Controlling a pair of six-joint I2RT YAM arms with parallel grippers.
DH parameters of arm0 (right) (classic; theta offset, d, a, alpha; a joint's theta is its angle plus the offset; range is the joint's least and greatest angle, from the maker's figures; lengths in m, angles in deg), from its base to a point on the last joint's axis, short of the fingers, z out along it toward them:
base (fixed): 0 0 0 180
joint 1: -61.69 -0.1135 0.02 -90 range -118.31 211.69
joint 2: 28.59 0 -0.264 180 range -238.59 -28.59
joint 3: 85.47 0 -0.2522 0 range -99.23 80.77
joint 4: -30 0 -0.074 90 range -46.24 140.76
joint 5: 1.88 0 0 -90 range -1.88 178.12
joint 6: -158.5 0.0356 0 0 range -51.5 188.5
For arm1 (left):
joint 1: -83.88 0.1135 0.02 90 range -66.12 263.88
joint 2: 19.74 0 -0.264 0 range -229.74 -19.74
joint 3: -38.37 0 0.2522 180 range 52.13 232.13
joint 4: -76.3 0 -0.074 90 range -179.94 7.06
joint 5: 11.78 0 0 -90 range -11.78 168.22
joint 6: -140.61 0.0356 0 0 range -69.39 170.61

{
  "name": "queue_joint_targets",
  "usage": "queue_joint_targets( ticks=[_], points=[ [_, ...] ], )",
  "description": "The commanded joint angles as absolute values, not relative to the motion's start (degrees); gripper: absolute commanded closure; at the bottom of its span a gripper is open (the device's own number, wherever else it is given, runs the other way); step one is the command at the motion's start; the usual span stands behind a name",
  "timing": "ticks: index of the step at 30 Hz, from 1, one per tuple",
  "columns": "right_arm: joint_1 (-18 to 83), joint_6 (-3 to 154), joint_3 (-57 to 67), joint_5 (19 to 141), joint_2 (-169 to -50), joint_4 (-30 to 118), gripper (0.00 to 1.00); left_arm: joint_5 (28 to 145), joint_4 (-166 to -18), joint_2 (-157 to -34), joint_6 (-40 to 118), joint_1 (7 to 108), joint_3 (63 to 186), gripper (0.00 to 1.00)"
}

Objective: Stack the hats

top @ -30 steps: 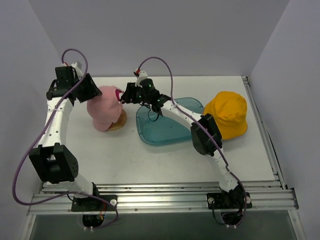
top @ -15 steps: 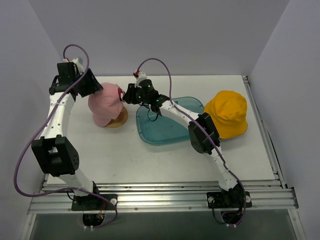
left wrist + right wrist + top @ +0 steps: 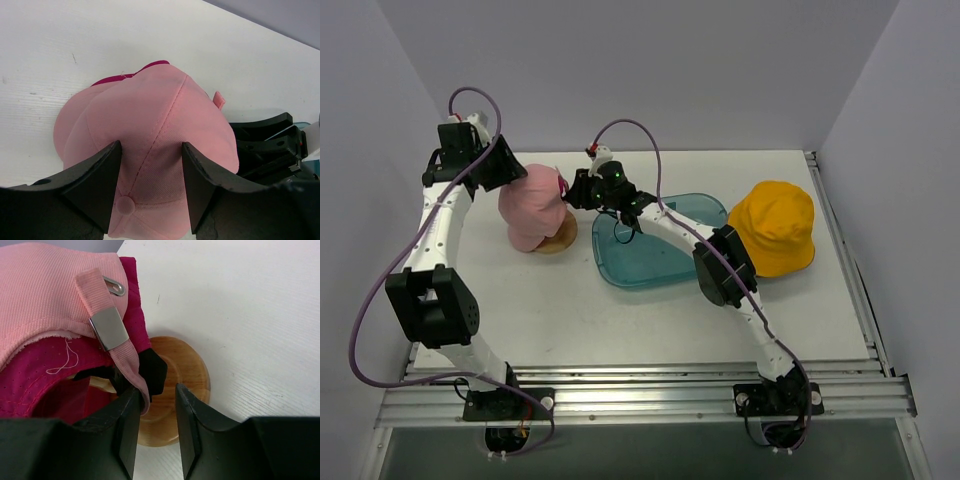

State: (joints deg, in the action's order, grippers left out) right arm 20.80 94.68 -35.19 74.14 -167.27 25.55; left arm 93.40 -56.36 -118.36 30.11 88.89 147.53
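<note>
Overhead, the white table [image 3: 520, 320] is carrying everything.

- Teal tray [image 3: 650, 265] is lying mid-table, with the right arm stretching across it.
- Yellow hat [image 3: 775, 225] is sitting alone toward the right edge, just beside the tray and well apart from the other hats.
- Pink hat [image 3: 532, 208] is sitting on top of the magenta hat [image 3: 45, 380], both perched on the wooden stand [image 3: 185, 375] at far left. Only a sliver of magenta is showing under the pink rim.
- Left gripper [image 3: 150, 150] is hanging at the pink hat's back-left with its fingers spread wide, straddling the crown seam. I cannot tell whether the pads are touching cloth.
- Right gripper [image 3: 156, 390] is reaching in from the tray side, low at the brim. Its jaws are standing narrowly apart, with the stand's wood showing through the gap and nothing bridging the two fingers.
- Pink strap [image 3: 107, 325], with its metal buckle, is dangling off the pink hat, its end brushing the inner face of one finger.
</note>
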Motion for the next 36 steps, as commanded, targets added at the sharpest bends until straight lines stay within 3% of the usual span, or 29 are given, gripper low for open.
queue_joint_targets(
  ticks=[1, 11, 24, 36],
  points=[
    [21.7, 92.4, -35.9, 75.7, -169.8, 28.6, 0.72, 93.2, -55.7, -119.7, 29.5, 87.0, 147.4, 0.40],
    [21.8, 91.5, -35.5, 75.3, -170.3, 28.6, 0.72, 89.9, -55.0, -121.3, 27.8, 85.9, 146.3, 0.41],
    [20.5, 90.7, -36.2, 73.3, -171.3, 28.5, 0.73, 79.2, -53.5, -113.7, 24.8, 86.1, 139.1, 0.43],
    [22.8, 93.1, -30.9, 72.0, -167.6, 25.3, 0.72, 83.4, -50.8, -107.6, 24.8, 89.9, 145.0, 0.30]
  ],
)
